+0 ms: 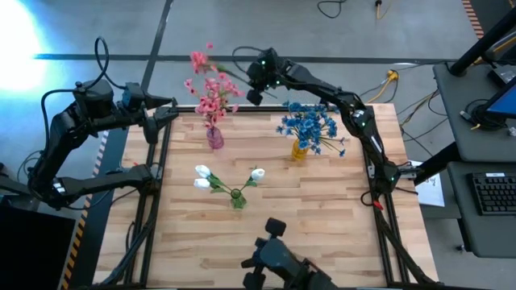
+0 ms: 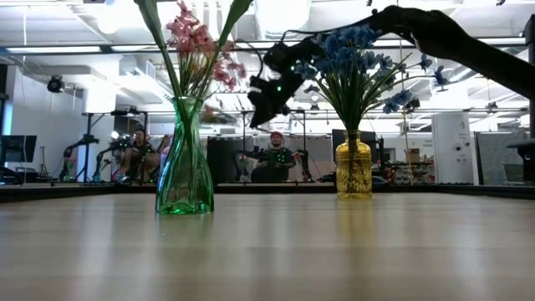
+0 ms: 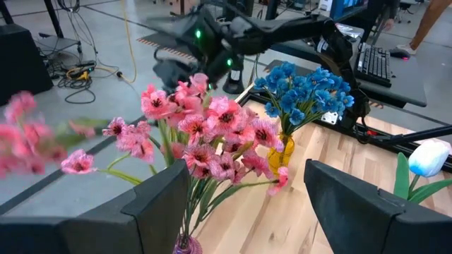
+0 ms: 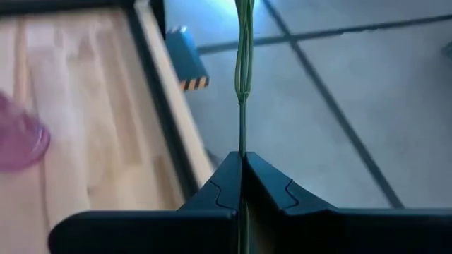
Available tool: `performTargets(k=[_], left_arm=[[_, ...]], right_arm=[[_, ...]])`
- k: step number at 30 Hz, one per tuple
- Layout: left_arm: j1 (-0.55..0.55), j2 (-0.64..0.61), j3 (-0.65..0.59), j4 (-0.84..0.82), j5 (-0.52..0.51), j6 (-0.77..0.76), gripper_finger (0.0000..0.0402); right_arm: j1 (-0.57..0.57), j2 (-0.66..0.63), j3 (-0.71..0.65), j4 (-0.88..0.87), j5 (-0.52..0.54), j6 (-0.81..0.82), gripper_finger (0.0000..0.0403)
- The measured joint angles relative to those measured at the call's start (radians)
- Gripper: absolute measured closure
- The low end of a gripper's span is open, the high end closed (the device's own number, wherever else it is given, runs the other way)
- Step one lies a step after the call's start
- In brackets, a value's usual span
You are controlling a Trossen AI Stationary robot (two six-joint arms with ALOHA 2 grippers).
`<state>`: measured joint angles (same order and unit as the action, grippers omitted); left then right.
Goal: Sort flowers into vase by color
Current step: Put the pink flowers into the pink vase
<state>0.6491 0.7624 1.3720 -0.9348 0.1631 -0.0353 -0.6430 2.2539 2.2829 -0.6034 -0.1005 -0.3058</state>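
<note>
A pink vase (image 1: 214, 137) with pink flowers (image 1: 214, 97) stands near the table's far edge. To its right is a yellow vase (image 1: 299, 151) with blue flowers (image 1: 310, 125). A green vase (image 1: 238, 197) with white flowers (image 1: 201, 173) stands mid-table. My right gripper (image 1: 256, 80) hovers beyond the far edge, to the right of the pink bunch, shut on a loose pink sprig (image 1: 200, 60). My left gripper (image 1: 165, 113) waits open at the far left corner, facing the pink flowers (image 3: 205, 134). My right gripper pinches the sprig's thin green stem (image 4: 242, 144) between its two shut fingers. The stem runs along the fingers and sticks out past their tips. The sprig is lifted clear, and its blossoms (image 1: 197, 60) reach toward the table's left.
Black frame rails run along the table's left (image 1: 157, 185) and right edges. A camera mount (image 1: 274, 250) sits at the near edge. A desk with a keyboard (image 1: 492, 193) stands off to the right. People (image 2: 272, 159) sit in the room beyond the table.
</note>
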Motion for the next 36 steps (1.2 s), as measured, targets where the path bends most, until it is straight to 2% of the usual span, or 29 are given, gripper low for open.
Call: performTargets(k=[4,10,20,26,36], left_arm=[[0.0,0.0,0.0,0.0,0.0,0.0,0.0134],[0.0,0.0,0.0,0.0,0.0,0.0,0.0134],[0.0,0.019,0.0,0.028,0.0,0.027,0.0134],[0.0,0.064,0.0,0.047,0.001,0.055,0.0134],[-0.005,0.134,0.0,0.2,0.037,0.115,0.0134]], right_arm=[[-0.018,0.0,0.074,0.003,0.0,0.018,0.0394],[-0.047,-0.058,0.07,0.062,0.033,0.021,0.0394],[-0.063,-0.151,0.073,0.113,0.026,0.044,0.0394],[-0.064,-0.246,0.073,0.145,-0.066,0.052,0.0394],[-0.06,-0.442,0.071,0.144,-0.273,0.106,0.0394]])
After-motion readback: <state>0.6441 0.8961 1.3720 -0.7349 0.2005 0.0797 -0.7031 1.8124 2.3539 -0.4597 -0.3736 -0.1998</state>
